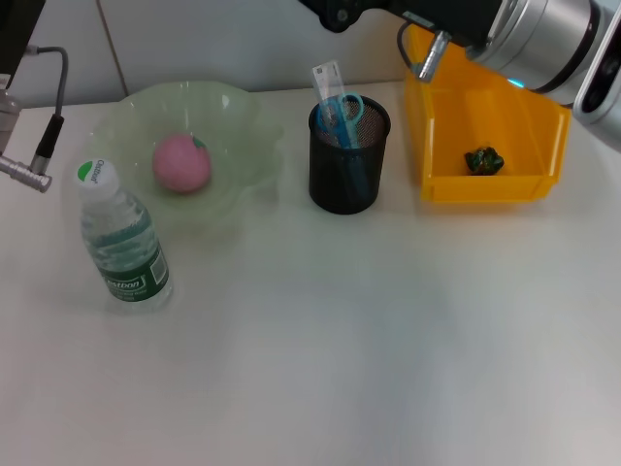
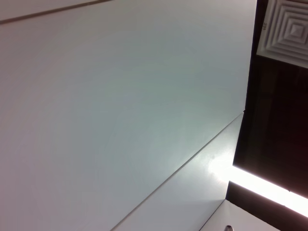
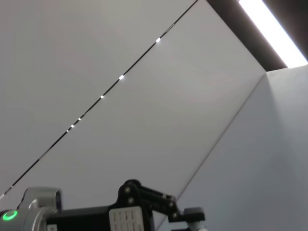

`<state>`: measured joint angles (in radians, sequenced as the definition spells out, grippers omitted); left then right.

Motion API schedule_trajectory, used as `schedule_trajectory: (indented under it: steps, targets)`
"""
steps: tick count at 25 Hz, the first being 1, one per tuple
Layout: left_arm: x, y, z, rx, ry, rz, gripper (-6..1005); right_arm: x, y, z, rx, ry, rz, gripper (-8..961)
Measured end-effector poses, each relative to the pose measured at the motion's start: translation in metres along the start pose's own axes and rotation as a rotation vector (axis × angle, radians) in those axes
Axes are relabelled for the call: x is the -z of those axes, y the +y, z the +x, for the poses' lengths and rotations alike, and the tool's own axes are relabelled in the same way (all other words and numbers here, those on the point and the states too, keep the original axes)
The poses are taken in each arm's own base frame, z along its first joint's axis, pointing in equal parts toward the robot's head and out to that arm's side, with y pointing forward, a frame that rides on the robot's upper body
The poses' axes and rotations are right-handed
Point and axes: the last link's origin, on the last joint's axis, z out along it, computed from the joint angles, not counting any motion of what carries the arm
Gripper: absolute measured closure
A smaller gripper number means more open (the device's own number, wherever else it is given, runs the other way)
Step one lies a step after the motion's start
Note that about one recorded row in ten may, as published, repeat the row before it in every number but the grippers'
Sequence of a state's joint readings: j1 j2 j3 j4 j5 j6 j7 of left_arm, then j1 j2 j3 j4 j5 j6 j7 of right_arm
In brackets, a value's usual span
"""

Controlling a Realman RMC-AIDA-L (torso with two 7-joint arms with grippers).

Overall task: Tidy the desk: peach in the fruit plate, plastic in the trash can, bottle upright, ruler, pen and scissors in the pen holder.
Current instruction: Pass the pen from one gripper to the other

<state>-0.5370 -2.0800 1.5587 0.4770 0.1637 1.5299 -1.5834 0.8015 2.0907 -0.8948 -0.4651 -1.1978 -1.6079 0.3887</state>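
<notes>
Both arms are sitting raised at the table's far edge, fingers out of sight, so I cannot tell their grip. Peach [image 1: 181, 162] is lying in the fruit plate [image 1: 233, 116]; bottle [image 1: 122, 239] is standing upright at seven o'clock from it. Scissors [image 1: 342, 109] and ruler [image 1: 328, 85] are standing in the pen holder [image 1: 346, 165]; plastic [image 1: 483, 160] is lying in the trash can [image 1: 490, 186] at three o'clock.

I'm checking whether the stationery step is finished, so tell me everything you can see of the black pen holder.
The pen holder is a round black cup that looks like wire mesh, standing upright on the white desk between the green fruit plate and the yellow trash can, touching neither. A clear ruler and blue-handled scissors stick out of its open top; blue shows faintly through the mesh. A pen cannot be made out. No hand touches it.
</notes>
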Motion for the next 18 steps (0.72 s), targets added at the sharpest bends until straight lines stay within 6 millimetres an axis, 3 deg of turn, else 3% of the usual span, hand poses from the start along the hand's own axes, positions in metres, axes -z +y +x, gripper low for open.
schedule_trajectory:
  steps: [18]
  targets:
    - [-0.0025,0.0021,0.0007,0.008,-0.003,-0.013,830,-0.0012,0.0012,0.0011,0.013,0.005,0.002,667]
